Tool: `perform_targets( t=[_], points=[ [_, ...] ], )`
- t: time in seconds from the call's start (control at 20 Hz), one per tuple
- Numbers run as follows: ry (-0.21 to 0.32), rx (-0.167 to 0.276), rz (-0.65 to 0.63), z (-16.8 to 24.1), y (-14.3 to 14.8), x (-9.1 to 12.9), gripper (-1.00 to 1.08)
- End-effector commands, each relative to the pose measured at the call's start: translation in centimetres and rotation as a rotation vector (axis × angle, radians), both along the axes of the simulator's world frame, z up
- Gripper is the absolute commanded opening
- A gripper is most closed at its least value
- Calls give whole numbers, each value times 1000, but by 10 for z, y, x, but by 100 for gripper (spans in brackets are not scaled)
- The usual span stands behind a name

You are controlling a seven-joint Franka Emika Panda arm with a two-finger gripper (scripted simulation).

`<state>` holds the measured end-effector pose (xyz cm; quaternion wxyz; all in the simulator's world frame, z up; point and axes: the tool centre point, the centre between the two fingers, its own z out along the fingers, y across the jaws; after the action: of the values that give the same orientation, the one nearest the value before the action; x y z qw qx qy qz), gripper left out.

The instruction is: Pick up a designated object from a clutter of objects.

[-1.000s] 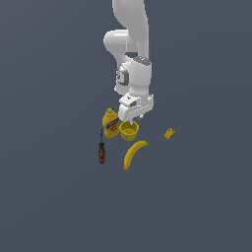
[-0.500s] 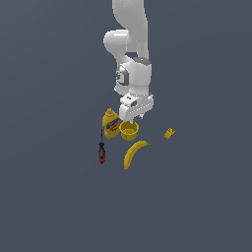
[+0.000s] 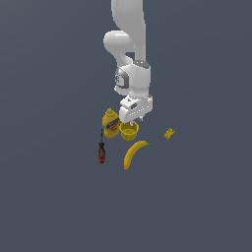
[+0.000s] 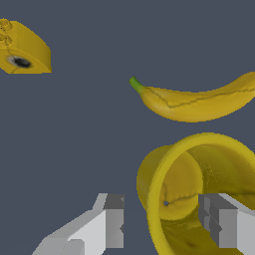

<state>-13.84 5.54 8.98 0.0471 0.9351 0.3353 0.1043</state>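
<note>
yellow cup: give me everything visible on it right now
The yellow cup is plain, glossy, plastic-looking, round and open-topped, tapering to its base, with no handle visible. It stands upright and empty on the ground, close beside the mustard bottle, with the banana just in front. The gripper is open and straddles its rim: one finger inside, the other outside. Contact with the wall cannot be told.

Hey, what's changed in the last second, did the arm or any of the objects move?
Only the arm moved, slightly lower. The gripper remains open just above the yellow cup, one finger inside its rim and the other outside. The mustard bottle, banana, screwdriver and small yellow block lie where they were.
</note>
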Motion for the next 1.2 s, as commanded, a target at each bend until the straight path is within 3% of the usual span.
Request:
perform_targets(
  t=[0.0, 0.55, 0.6, 1.15],
  points=[
    [0, 0, 1, -5, 0, 1, 28],
    [0, 0, 2, -16, 0, 3, 28],
    [0, 0, 2, -16, 0, 3, -100],
    [-1, 0, 2, -16, 0, 4, -100]
  ],
)
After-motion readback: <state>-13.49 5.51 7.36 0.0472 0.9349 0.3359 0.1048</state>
